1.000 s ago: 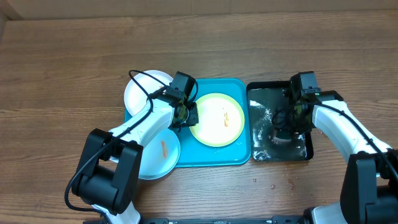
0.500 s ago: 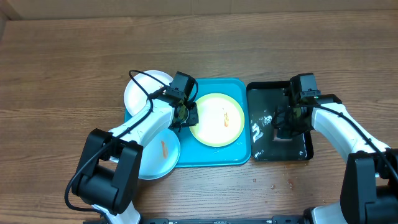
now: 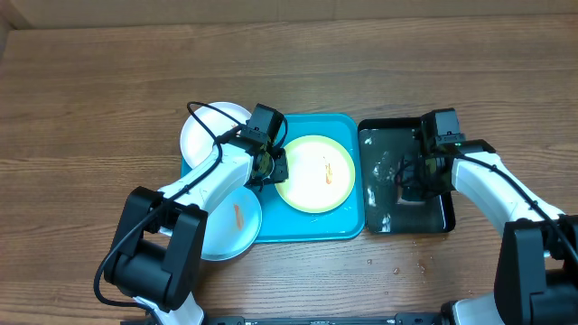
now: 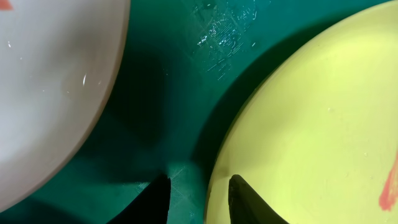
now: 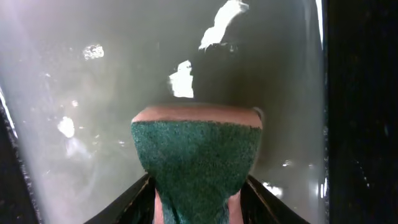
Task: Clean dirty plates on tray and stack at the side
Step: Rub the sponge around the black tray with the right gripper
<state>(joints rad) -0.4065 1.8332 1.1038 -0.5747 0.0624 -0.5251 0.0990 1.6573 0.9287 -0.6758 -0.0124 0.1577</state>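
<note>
L gripper (image 4: 200, 196) straddles yellow-green plate (image 3: 313, 173) rim on tray (image 3: 352, 226), can't tell if clamped. R gripper (image 5: 198, 202) pinches sponge (image 5: 196, 155) over wet black tray (image 3: 444, 217). White plate (image 3: 203, 135), blue plate (image 3: 230, 236) at tray's L end.

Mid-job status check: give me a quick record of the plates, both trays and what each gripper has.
left gripper: straddling rim of yellow-green round plastic plate; grip unclear
right gripper: shut on green scouring sponge, over wet black narrow tray
yellow-green plate: on large turquoise plastic tray, orange smears
pale blue round plate: overlaps tray's near left corner, orange smear
white round plate: overlaps tray's far left corner
</note>
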